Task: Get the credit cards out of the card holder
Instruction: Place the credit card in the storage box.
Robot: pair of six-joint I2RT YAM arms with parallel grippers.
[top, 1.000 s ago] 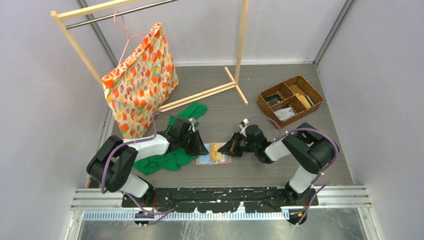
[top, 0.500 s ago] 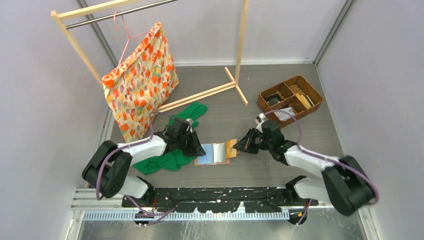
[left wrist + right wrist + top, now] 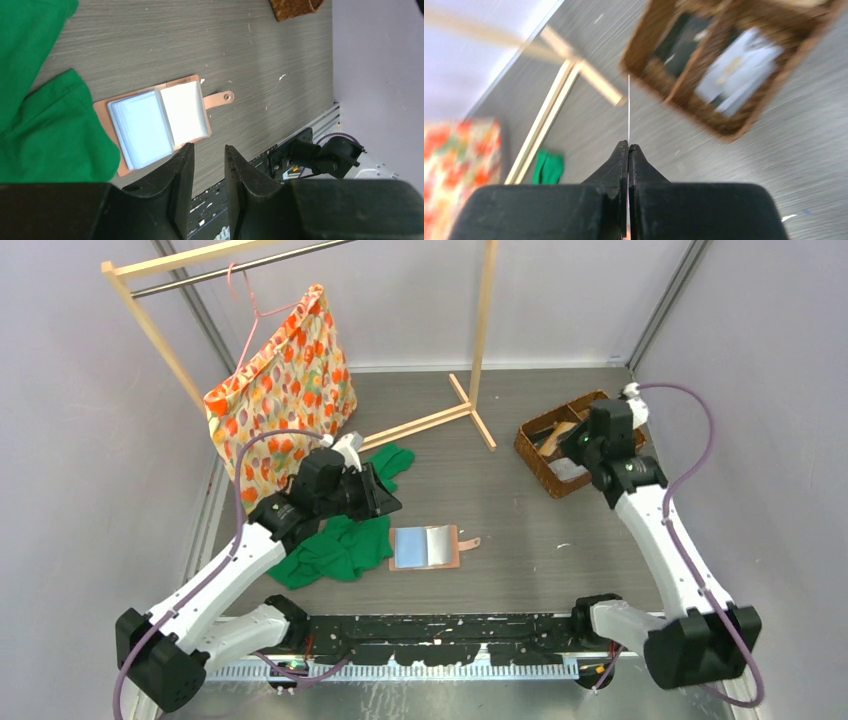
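Right fingers [image 3: 618, 161] pinch thin card [image 3: 628, 102] edge, basket [image 3: 728, 132] just ahead: could slip, fall short. Left fingers [image 3: 181, 172] slightly apart, empty, above card holder [image 3: 150, 120]

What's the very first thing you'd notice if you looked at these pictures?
Probably the bright orange flowery bag hanging on the wooden rack at the back left, with a green cloth on the table in front of it. Then the pink card holder lying open in the middle, and the right gripper pinching a thin card by the wicker basket on the right.
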